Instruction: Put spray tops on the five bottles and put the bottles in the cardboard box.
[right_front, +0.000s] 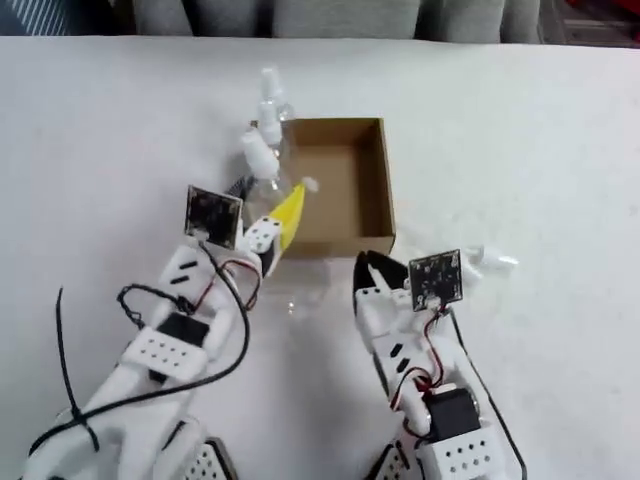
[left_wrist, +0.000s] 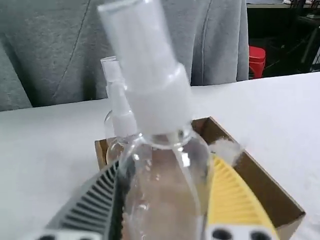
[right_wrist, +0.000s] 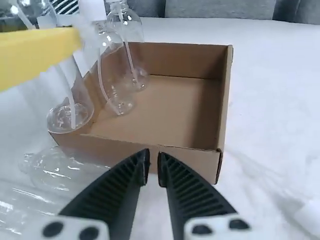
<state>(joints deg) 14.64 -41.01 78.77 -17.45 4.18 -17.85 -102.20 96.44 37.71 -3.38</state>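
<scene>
White tabletop (right_front: 520, 130), grey upholstery (right_front: 330, 15) behind.

High view: cardboard box (right_front: 384, 180) sits open at centre. Left claw (right_front: 266, 205) is clamped on an upright bottle (right_front: 268, 178) at the box's left wall, spray top (right_front: 256, 150) fitted. Second capped bottle (right_front: 272, 100) stands just beyond it. Right claw (right_front: 366, 268) is near the box's front wall. Loose spray top (right_front: 492, 260) lies on the tabletop to its right.

Left wrist view: grey and yellow fingers (left_wrist: 230, 195) press the bottle (left_wrist: 165, 185) from both sides. The box (left_wrist: 270, 192) is behind.

Right wrist view: right claw (right_wrist: 152, 162) is closed (hairline gap) and empty, facing the box (right_wrist: 222, 100). Two standing bottles (right_wrist: 117, 85) are inside along one wall. A lying bottle (right_wrist: 55, 167) is on the tabletop outside.
</scene>
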